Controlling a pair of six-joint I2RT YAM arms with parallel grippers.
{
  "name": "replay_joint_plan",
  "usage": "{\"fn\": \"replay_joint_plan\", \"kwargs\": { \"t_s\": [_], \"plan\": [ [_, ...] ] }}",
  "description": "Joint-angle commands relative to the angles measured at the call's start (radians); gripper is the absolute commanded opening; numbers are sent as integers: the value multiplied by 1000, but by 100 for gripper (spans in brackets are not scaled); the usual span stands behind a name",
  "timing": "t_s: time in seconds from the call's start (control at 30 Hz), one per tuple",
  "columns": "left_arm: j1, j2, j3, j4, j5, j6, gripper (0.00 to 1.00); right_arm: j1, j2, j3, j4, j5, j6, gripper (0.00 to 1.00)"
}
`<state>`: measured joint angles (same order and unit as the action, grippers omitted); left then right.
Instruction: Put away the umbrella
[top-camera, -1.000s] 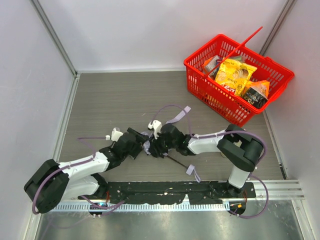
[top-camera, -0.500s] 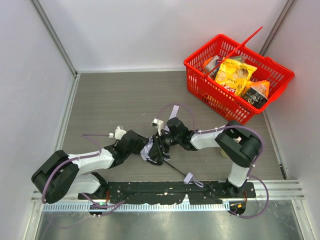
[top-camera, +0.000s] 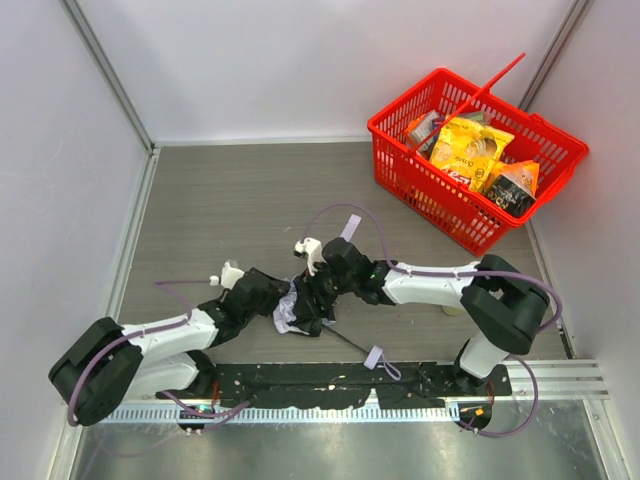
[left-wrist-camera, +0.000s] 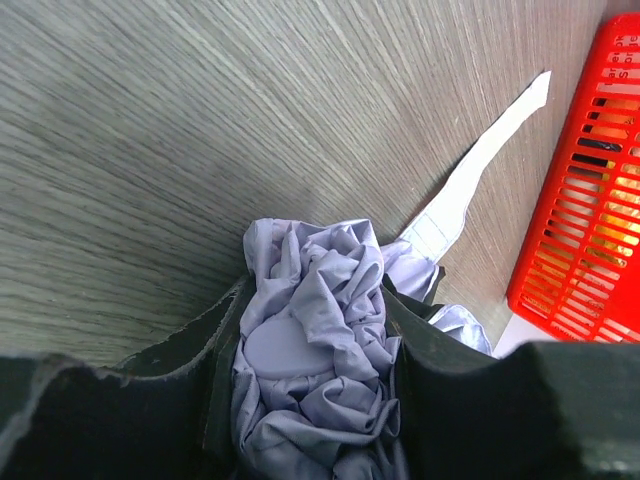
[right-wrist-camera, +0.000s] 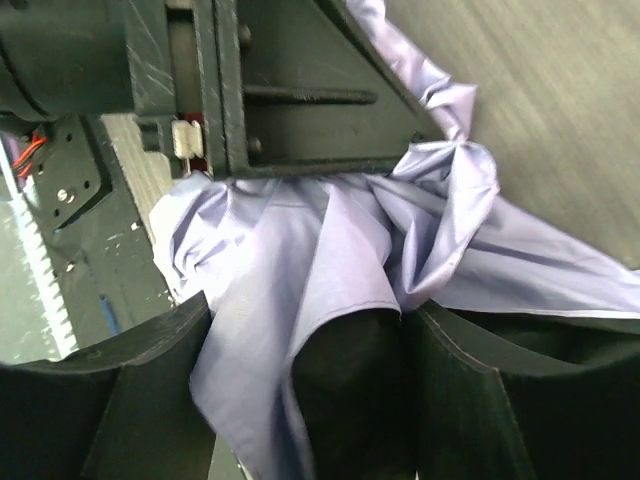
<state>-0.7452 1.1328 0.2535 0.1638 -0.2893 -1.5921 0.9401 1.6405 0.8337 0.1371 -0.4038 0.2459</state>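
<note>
The umbrella (top-camera: 289, 311) is a crumpled bundle of pale lavender fabric near the table's front centre, its thin black shaft (top-camera: 351, 343) running right to the small pale handle and strap (top-camera: 378, 359). My left gripper (top-camera: 277, 299) is shut on the bunched fabric (left-wrist-camera: 312, 350), which fills the gap between its fingers. My right gripper (top-camera: 312, 305) meets it from the right and is opening around a fold of the same fabric (right-wrist-camera: 290, 290). A loose fabric strap (left-wrist-camera: 480, 170) trails off over the table.
A red basket (top-camera: 470, 150) holding several snack packets stands at the back right, also seen in the left wrist view (left-wrist-camera: 590, 200). The black base rail (top-camera: 330, 385) runs along the near edge. Grey walls close in left, back and right.
The left gripper has closed on the fabric bundle, and the right one has opened wider. The handle and strap are in about the same place on the table.
</note>
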Motion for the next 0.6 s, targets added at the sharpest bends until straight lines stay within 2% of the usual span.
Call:
{"fn": "replay_joint_plan", "kwargs": {
  "t_s": [0.0,0.17,0.33,0.43,0.47,0.57],
  "plan": [
    [0,-31,-8,-118,-17,-37,0,58,-38,85,-102,227,-118,67],
    [0,-54,38,-190,-11,-87,0,126,13,136,-131,296,-186,68],
    [3,-74,50,-196,16,-149,0,202,64,159,-174,401,-233,68],
    [10,-88,55,-210,42,-192,0,249,88,136,-145,514,-238,67],
    [15,-97,53,-214,53,-209,0,276,94,113,-145,611,-240,67],
    [21,-122,50,-224,76,-242,0,318,125,73,-44,759,-280,67]
  ]
}}
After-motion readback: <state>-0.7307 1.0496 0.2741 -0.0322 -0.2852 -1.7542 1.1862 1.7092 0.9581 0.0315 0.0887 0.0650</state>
